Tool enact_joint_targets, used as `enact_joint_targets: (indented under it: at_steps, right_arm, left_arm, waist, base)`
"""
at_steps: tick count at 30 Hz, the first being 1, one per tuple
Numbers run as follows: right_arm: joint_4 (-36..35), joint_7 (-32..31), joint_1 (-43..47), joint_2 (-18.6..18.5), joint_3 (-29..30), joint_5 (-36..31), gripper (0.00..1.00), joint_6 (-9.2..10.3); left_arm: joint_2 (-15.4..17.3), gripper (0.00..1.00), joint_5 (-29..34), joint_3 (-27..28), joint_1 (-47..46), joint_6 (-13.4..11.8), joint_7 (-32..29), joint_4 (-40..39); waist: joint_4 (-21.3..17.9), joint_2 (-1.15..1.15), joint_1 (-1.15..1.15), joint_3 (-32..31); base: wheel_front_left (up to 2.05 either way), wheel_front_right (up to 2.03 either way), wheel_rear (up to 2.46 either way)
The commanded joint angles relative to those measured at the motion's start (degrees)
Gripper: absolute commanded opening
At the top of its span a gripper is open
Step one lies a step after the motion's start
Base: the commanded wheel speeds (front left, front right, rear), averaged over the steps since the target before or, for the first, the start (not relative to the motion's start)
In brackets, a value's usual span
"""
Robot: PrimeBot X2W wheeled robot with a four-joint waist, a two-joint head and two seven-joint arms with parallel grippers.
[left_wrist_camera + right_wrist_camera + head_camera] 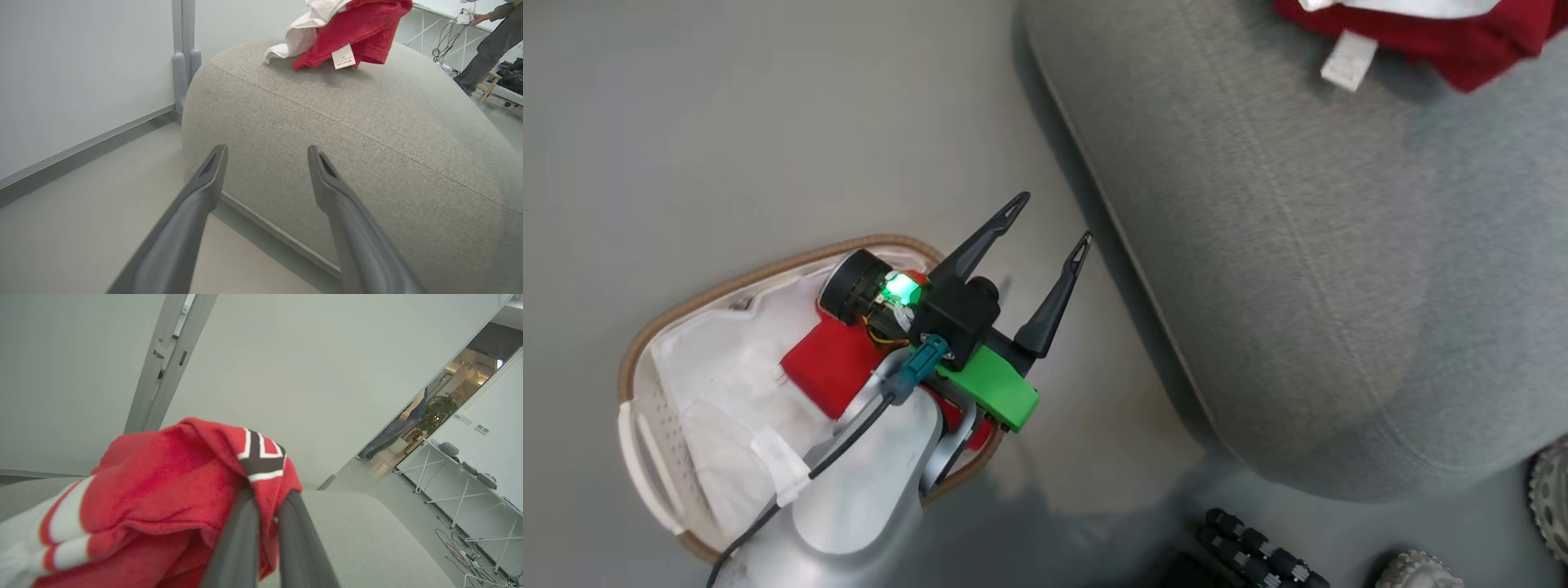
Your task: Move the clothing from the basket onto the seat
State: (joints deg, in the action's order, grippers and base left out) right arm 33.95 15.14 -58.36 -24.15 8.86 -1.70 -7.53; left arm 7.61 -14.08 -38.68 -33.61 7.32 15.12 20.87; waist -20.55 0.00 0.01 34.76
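Note:
The white basket with a brown rim stands on the floor at the lower left. A plain red garment lies in it on the white liner, partly hidden by my left arm. My left gripper hangs open and empty past the basket's rim, pointing at the grey seat. The left wrist view has the same open gripper before the seat, where the red jersey lies on top. My right gripper is shut on the red jersey just above the seat.
Grey floor separates the basket from the seat. Dark ribbed parts and pale wheels sit at the lower right. A wall with a post stands behind the seat. A person stands in a doorway, near white tables with cables.

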Motion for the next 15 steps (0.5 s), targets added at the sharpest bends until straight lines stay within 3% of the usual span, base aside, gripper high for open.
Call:
enact_joint_targets:
  at_steps: [1,5,6,7,8,9,15]
  right_arm:
    - [2.5,0.0,2.5,0.3,2.5,-0.9,0.0,0.09]
    - [7.1,0.0,6.6,1.9,9.0,-3.4,0.0,0.08]
    - [7.6,0.0,7.5,2.2,10.4,-3.6,0.09,0.08]
    - [7.8,0.0,9.0,2.9,11.8,-3.9,0.4,0.08]
    - [7.7,0.0,10.2,3.4,12.7,-3.9,0.85,0.08]
    - [7.4,0.0,11.7,4.1,13.7,-3.9,1.0,0.08]
    - [2.9,0.0,22.6,6.6,17.0,-2.9,1.0,0.08]
  left_arm:
    - [-0.1,1.0,-0.4,0.3,-1.5,0.2,0.1,-0.1]
    - [-0.4,1.0,-0.6,0.7,-1.5,0.2,0.1,0.1]
    - [-0.5,1.0,-0.6,0.9,-1.3,0.2,0.1,0.1]
    - [-0.6,1.0,-0.7,1.0,-0.9,0.2,0.1,0.2]
    - [-0.7,1.0,-0.8,1.1,-0.5,0.2,0.1,0.3]
    - [-0.9,1.0,-0.8,1.4,0.0,0.2,0.1,0.4]
    - [-1.9,1.0,-1.4,3.8,3.3,0.2,0.1,1.3]
  waist:
    - [5.5,0.0,-0.01,4.8]
    - [6.7,0.0,-0.01,4.0]
    - [6.9,0.0,-0.01,3.7]
    - [7.0,0.0,-0.01,3.0]
    - [7.0,0.0,-0.01,2.5]
    - [7.1,0.0,-0.01,1.8]
    - [7.1,0.0,-0.01,-4.2]
  base:
    - [0.0,0.0,0.0]
    - [0.0,0.0,0.0]
    - [0.0,0.0,0.0]
    - [0.0,0.0,0.0]
    - [0.0,0.0,0.0]
    - [0.0,0.0,0.0]
    - [0.0,0.0,0.0]
